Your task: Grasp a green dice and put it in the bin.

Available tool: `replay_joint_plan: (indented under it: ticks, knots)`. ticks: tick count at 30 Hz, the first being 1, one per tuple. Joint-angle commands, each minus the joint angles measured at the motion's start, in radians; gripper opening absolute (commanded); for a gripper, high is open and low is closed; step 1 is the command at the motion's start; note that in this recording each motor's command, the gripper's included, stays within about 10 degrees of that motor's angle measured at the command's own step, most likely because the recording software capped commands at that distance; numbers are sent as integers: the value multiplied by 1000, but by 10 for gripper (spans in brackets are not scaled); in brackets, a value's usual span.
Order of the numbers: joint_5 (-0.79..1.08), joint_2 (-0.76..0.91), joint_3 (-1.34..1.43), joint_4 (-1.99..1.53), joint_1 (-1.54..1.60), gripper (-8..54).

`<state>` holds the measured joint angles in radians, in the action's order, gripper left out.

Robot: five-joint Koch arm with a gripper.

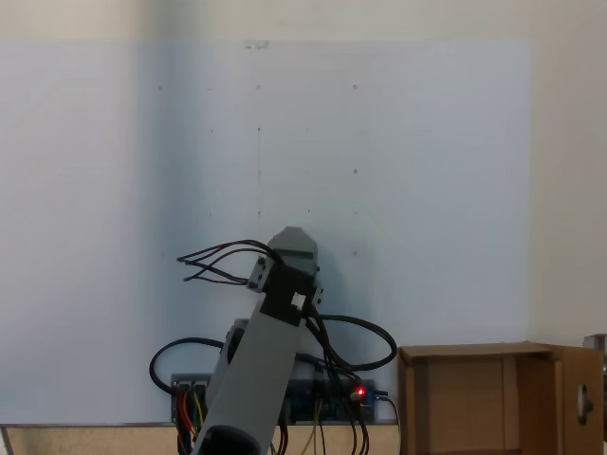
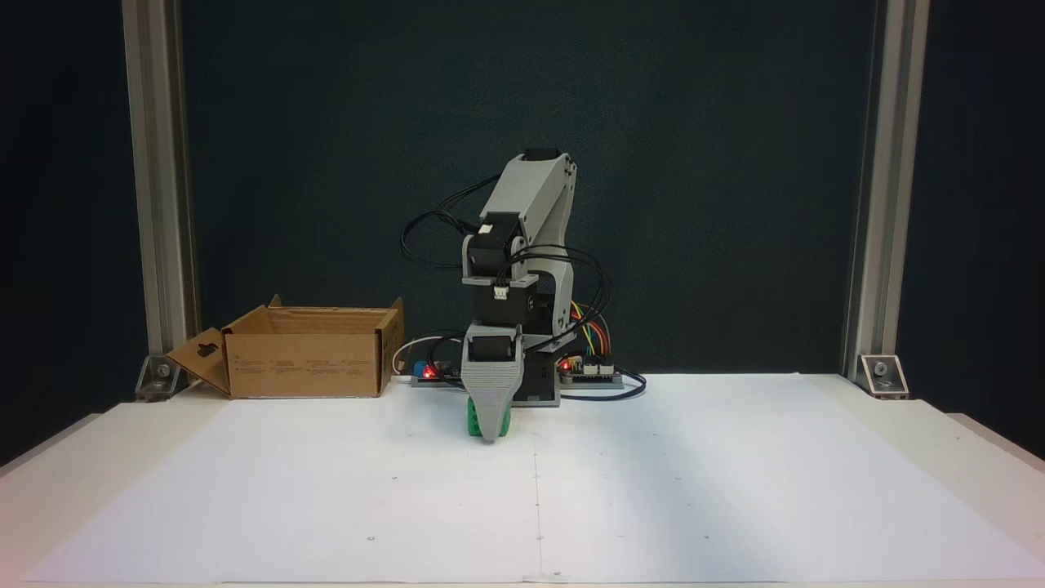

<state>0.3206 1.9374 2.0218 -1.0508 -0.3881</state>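
currently the arm (image 2: 522,245) stands near the back edge of the white sheet (image 2: 653,490), folded forward so that the gripper (image 2: 490,433) points straight down at the sheet. the grey jaw faces the camera in a fixed view and its tip reaches the paper or very nearly so. the green dice (image 2: 473,418) sits right behind that jaw: green shows on both sides of the grey tip, more on the left as that view has it. the second jaw is hidden behind the first, so whether the gripper is closed on the dice or merely standing around it cannot be told. the dice appears to rest on the sheet, just in front of the arm base (image 2: 535,384).

the bin (image 2: 306,363) stands at the back left of that view, well apart from the dice, flaps up, one flap folded outward on its left side. its inside is not visible from there.

in a fixed view from above the arm, the grey upper link (image 1: 261,351) rises from the lower edge, cables (image 1: 223,261) looping off it. the bin (image 1: 417,398) sits at lower right, open side toward the camera. a red led (image 1: 359,391) glows on the controller board.
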Motion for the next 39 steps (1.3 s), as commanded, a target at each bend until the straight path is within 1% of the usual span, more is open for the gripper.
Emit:
replay_joint_plan:
  ticks: [1,20,39]
  knots:
    - [-57,0,-14,64,-2,415]
    - [-43,-2,-14,110,-44,415]
    - [25,-20,-14,170,-89,414]
